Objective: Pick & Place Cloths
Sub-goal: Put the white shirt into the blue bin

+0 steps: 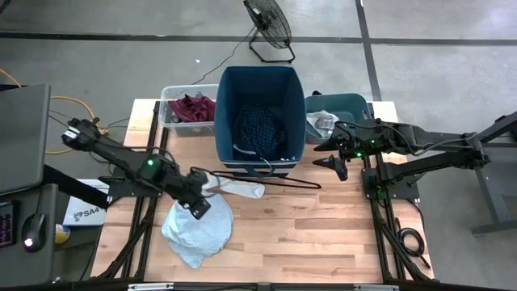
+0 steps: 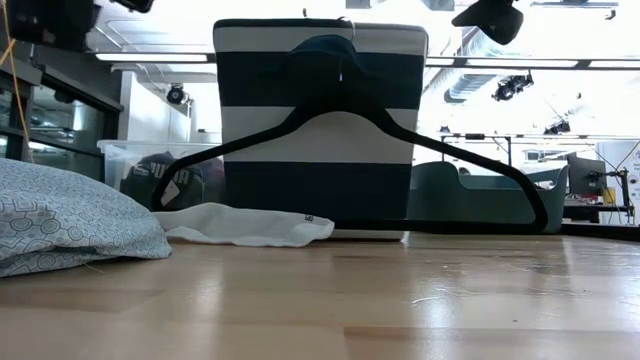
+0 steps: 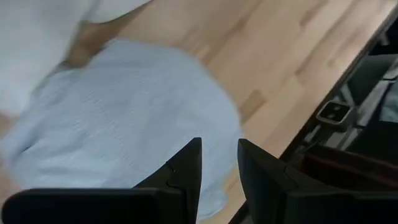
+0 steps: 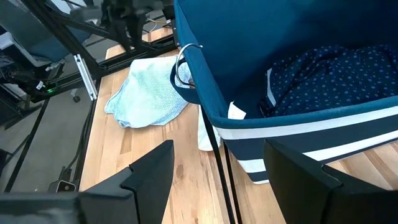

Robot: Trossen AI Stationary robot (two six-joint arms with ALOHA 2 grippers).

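Hovering over the pale blue-grey cloth [image 1: 198,229] just beside the navy bin [image 1: 260,81], the left gripper [image 1: 199,204] holds nothing, fingers narrowly parted; descending risks snagging the hanger [image 1: 266,176] or the white cloth [image 1: 239,189]. Right gripper [image 1: 333,161] waits open beside the bin.

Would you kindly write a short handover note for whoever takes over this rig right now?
Left gripper: nearly closed, empty, above the pale blue-grey cloth on the table's left part.
Right gripper: open, empty, hovering beside the navy bin, on its right.
Done: navy white-dotted cloth is in the navy bin; maroon cloth is in the clear tub.
Left: pale blue-grey cloth and white cloth lie on the table in front of the bin.
Note: black hanger leans against the bin's front.
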